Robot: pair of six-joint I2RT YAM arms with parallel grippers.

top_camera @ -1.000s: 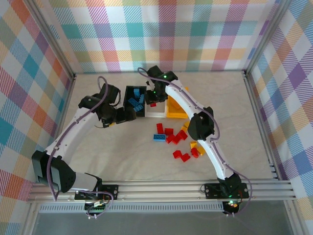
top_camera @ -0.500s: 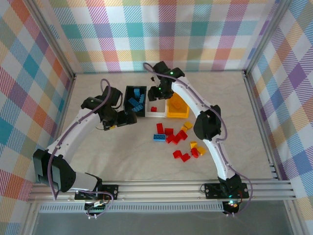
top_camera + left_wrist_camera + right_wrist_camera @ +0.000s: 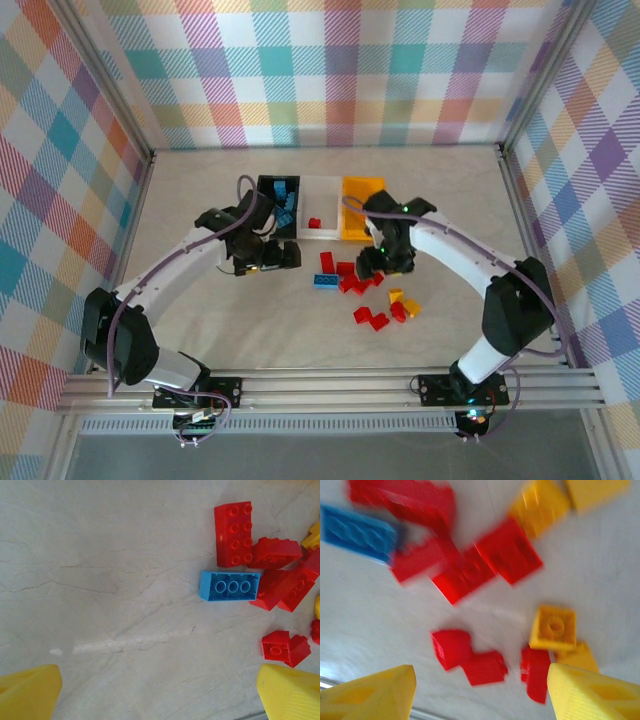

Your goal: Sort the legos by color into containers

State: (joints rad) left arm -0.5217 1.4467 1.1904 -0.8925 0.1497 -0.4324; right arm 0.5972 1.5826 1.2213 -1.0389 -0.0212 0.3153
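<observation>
Table (image 3: 200, 200): pale marbled top inside plaid walls (image 3: 330, 70); it carries everything.
Containers: three side by side at the far side, long axes running near to far. The white bin (image 3: 326, 198) is the middle one, with the black bin (image 3: 263, 188) touching its left side and the yellow-orange bin (image 3: 362, 192) its right.
Left gripper (image 3: 159, 676): left and nearer of the white bin, just in front of the black bin; fingers wide apart over bare table, holding nothing.
Right gripper (image 3: 481, 672): right and nearer of the white bin, above the loose pile; fingers apart with nothing between them, in a blurred view.
Sorted legos: blue bricks (image 3: 282, 208) in the black bin and one red brick (image 3: 314, 222) in the white bin.
Loose pile (image 3: 375, 300): red and yellow bricks nearer than the white bin.
Loose blue brick (image 3: 230, 586): at the pile's left edge, underside up, long axis left to right.
In its way: red bricks (image 3: 280, 582) touch its right end, and a long red brick (image 3: 233, 534) lies crosswise just beyond; its left end faces open table.
</observation>
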